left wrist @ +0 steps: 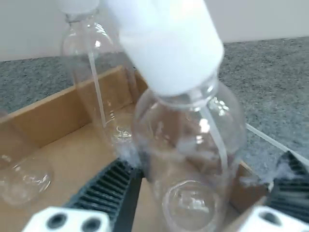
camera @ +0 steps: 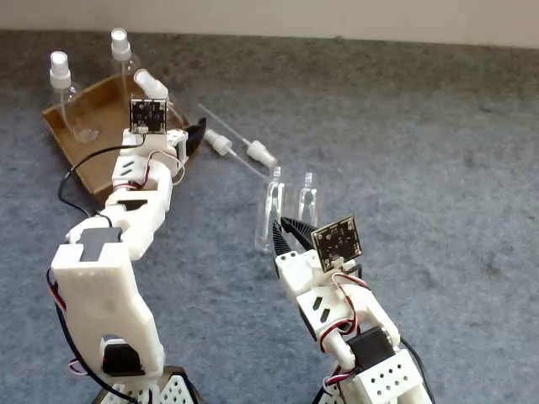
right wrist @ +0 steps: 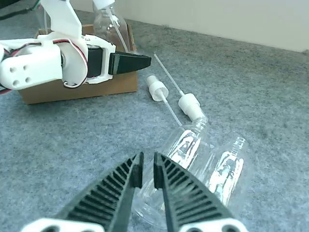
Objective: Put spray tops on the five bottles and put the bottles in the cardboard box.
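High view: the cardboard box [camera: 101,97] sits on the grey carpet at about 10 o'clock. Two capped bottles stand upright in it, one [camera: 63,93] at its 9 o'clock side and one [camera: 123,59] at its 12 o'clock edge. The left arm reaches over the box's 3 o'clock side.

In the left wrist view, the left gripper [left wrist: 207,164] has its jaws spread wide on either side of a third bottle [left wrist: 188,159]. This bottle wears a white spray top [left wrist: 169,43] and tilts over the box floor. One black jaw touches the bottle's side, and the other seems to stand slightly off it.

Near the centre of the carpet two loose spray tops [camera: 219,141] [camera: 261,153] lie on their sides, just beside each other, with their thin dip tubes stretched out. At 6 o'clock from them two uncapped bottles [camera: 269,210] [camera: 308,200] lie on their sides, close together.

The right gripper [right wrist: 147,166] hangs just at 6 o'clock of the uncapped pair. Its jaws are drawn to a narrow slit and hold nothing.
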Controlling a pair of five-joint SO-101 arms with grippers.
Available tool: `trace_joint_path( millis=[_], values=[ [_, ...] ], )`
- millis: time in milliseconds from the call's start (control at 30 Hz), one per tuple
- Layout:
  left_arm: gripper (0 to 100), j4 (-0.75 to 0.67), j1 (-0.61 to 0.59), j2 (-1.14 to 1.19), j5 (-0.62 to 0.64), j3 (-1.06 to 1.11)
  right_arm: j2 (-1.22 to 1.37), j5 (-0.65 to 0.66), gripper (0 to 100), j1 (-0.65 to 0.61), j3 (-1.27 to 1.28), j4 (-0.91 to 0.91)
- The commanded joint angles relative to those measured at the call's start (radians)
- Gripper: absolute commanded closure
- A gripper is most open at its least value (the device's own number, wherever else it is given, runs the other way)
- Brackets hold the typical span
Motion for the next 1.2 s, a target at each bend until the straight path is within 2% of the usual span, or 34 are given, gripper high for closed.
trace_joint_path(
  millis=[0, 233, 333, 600, 900, 1067, 1167],
  values=[
    [63, -0.006, -0.005, -0.107, -0.011, 0.031, -0.004, -0.002, 96.1, 0.012, 0.159, 0.005],
    [63, -0.005, -0.028, -0.228, -0.011, 0.125, -0.004, -0.002, 96.1, 0.012, 0.159, 0.007],
    [63, 0.061, -0.028, -0.305, -0.011, 0.170, -0.004, -0.002, 96.1, 0.012, 0.159, 0.007],
    [63, 0.471, -0.030, -0.561, -0.011, 0.185, -0.002, -0.002, 96.1, 0.027, 0.159, 0.007],
    [63, 0.783, -0.018, -0.881, -0.011, 0.255, -0.010, -0.002, 96.1, 0.137, 0.159, 0.007],
    [63, 1.071, 0.044, -1.029, -0.011, 0.251, -0.008, -0.003, 96.1, 0.143, 0.159, 0.007],
    [63, 1.234, 0.120, -1.093, -0.011, 0.252, -0.010, -0.003, 96.1, 0.208, 0.159, 0.007]
  ],
)
